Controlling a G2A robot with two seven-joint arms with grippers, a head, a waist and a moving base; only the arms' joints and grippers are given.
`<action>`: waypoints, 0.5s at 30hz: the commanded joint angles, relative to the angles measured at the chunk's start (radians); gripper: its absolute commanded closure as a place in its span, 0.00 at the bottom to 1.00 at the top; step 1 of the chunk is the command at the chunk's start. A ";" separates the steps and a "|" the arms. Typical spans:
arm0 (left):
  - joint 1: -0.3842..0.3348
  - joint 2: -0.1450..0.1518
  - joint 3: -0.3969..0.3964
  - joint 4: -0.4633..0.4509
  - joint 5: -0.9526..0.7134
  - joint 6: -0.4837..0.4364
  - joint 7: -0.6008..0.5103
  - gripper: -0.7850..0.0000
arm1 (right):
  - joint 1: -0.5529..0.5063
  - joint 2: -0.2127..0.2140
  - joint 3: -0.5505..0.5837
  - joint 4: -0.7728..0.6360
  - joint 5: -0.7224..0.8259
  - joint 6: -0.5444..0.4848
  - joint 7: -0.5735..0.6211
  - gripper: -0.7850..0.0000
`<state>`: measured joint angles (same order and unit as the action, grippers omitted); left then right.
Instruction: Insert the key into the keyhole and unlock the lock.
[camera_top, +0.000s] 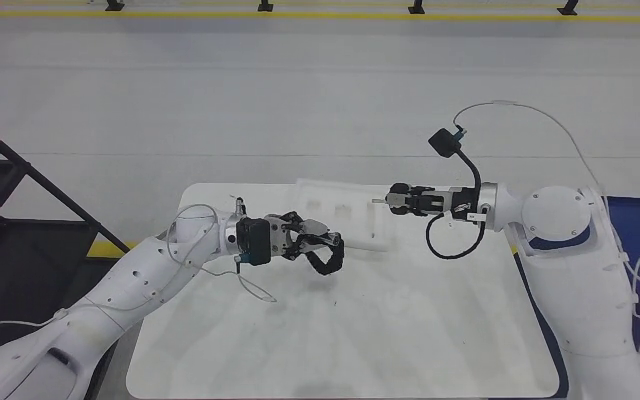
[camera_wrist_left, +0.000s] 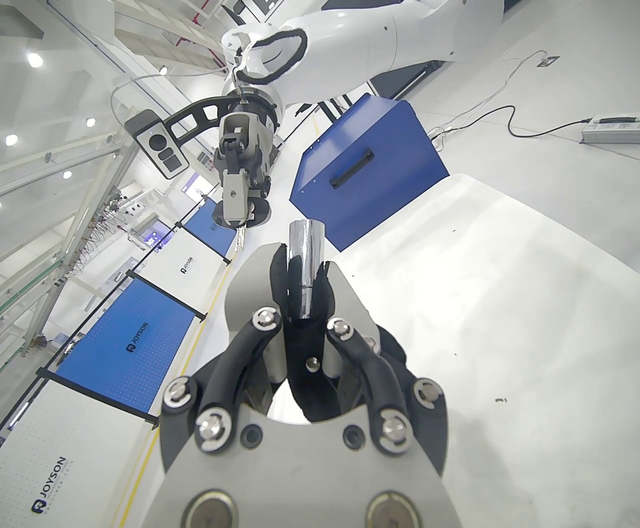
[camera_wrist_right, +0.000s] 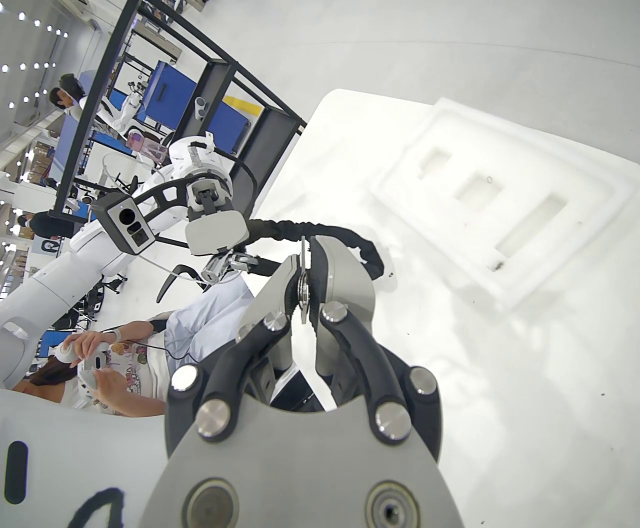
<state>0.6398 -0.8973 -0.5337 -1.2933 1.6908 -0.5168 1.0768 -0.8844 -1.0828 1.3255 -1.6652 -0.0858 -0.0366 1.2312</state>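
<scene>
Left gripper (camera_wrist_left: 305, 268) pinching the lock (camera_wrist_left: 306, 240), right gripper (camera_wrist_right: 306, 272) pinching the key (camera_wrist_left: 240, 239).
Lock's long axis runs out past the left fingertips (camera_wrist_left: 278, 270), its free end roughly toward the right gripper. Key blade juts from the pressed right fingers (camera_wrist_right: 345, 270), pointing toward the lock but apart from it, both above the table (camera_top: 400, 340).

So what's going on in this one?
The left end effector is shut on a chrome cylinder lock above the table. The right end effector grips the key opposite it. They are apart; the key is not yet inserted. A white foam tray lies on the table.
</scene>
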 joint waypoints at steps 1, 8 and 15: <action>0.000 0.000 0.000 0.000 0.000 0.000 0.000 1.00 | 0.000 0.000 0.000 0.000 0.000 0.000 0.000 1.00; 0.000 0.000 0.000 0.000 0.000 0.000 0.000 1.00 | 0.000 0.000 0.000 0.000 0.000 0.000 0.000 1.00; 0.020 -0.002 -0.004 -0.010 -0.025 0.006 -0.013 1.00 | -0.017 0.003 -0.004 -0.007 -0.007 0.034 -0.011 1.00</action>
<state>0.6465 -0.8980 -0.5351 -1.2974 1.6826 -0.5137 1.0713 -0.9010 -1.0810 1.3231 -1.6688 -0.0888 -0.0158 1.2149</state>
